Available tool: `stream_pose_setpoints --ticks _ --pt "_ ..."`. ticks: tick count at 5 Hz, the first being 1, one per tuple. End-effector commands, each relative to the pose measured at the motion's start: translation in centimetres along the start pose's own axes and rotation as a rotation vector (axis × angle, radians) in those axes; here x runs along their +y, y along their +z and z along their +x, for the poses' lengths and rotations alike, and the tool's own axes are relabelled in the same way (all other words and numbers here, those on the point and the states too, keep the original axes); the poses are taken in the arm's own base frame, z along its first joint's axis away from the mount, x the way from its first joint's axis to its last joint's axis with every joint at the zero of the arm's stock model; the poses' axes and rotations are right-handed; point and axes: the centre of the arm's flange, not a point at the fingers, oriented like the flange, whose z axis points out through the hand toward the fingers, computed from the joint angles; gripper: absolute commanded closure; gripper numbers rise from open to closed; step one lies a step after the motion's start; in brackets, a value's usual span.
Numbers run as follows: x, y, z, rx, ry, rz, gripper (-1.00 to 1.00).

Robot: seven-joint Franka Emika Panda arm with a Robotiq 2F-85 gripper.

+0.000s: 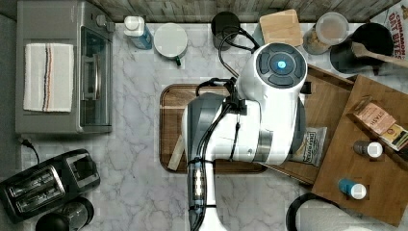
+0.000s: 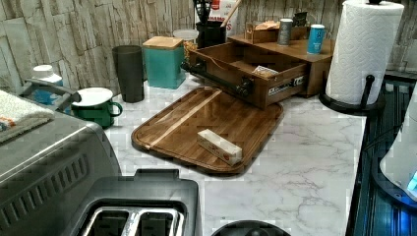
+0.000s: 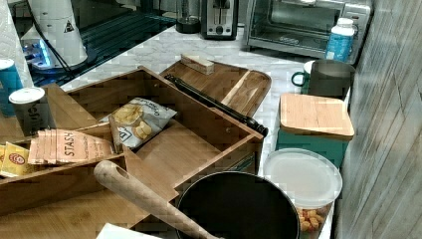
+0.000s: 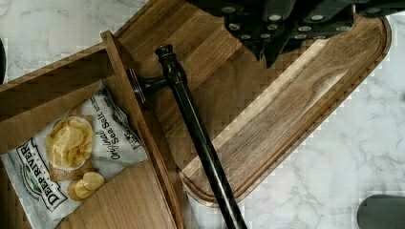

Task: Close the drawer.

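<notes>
My gripper point(image 4: 267, 47) hung above the dark wooden tray point(image 4: 286, 109), clear of the drawer's black bar handle point(image 4: 196, 138); finger spacing could not be told. The drawer point(image 3: 199, 124) stood pulled out, its front overlapping the tray's edge. A chip bag point(image 4: 71, 157) lay inside the drawer, against its front wall.

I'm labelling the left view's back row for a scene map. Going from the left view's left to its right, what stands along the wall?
Green mug → dark tumbler → teal canister with wooden lid → open drawer → paper towel roll.
</notes>
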Motion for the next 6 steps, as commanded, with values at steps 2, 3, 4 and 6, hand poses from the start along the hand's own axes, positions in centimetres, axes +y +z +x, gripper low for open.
stream_pose_setpoints --ticks 2,3,4,6 --pt "-1.0 2.4 0.7 0.042 -0.074 -0.026 1.00" --pt "-2.4 4.0 1.8 0.070 -0.158 -0.075 1.00" --pt "-3.4 5.2 2.7 0.074 -0.213 -0.078 1.00" --pt "-4.8 8.3 4.0 0.159 -0.310 -0.054 1.00"
